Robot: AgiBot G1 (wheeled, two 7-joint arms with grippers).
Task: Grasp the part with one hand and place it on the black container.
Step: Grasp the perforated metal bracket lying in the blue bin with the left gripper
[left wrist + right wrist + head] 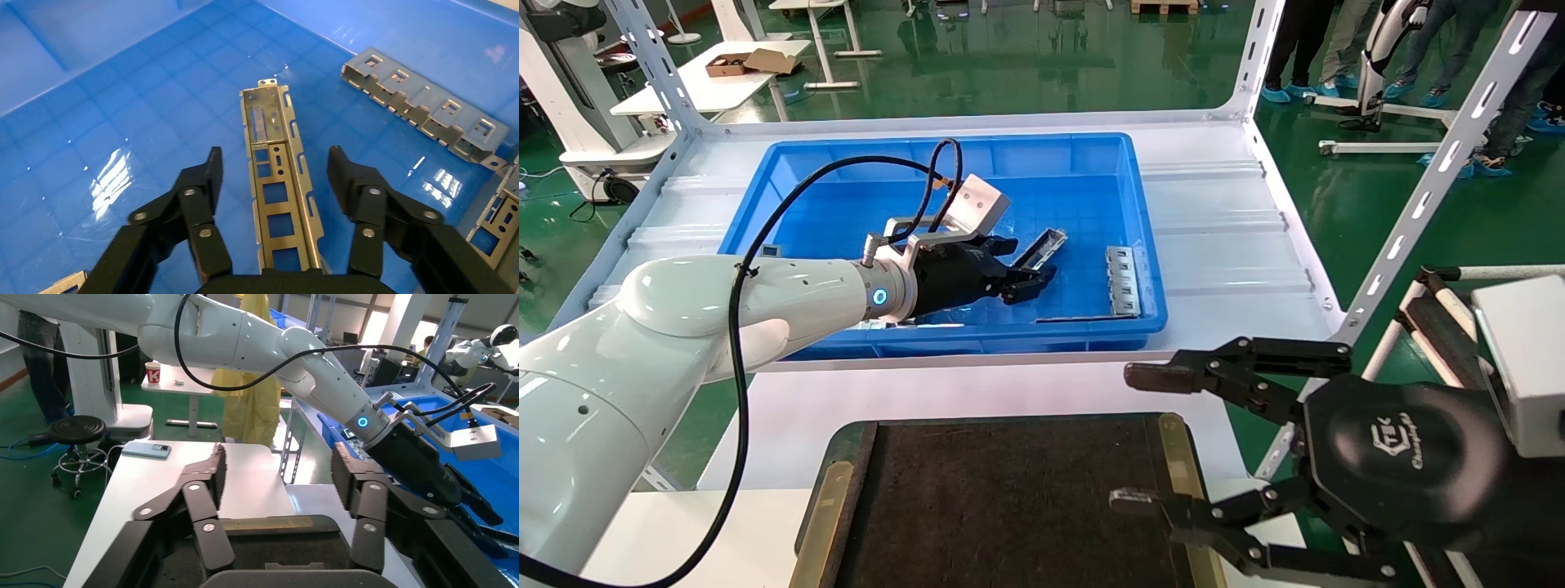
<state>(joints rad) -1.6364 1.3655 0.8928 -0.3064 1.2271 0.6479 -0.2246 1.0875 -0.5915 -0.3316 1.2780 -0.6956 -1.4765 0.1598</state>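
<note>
Left hand point(274, 184), fingers spread wide and holding nothing, is straddling the part point(278, 177) lying in the blue bin point(764, 175); it should be closing squarely across the side walls.

the white rack carries a blue bin point(764, 175) and, nearer, the white table carries the black container point(1009, 498).
</note>
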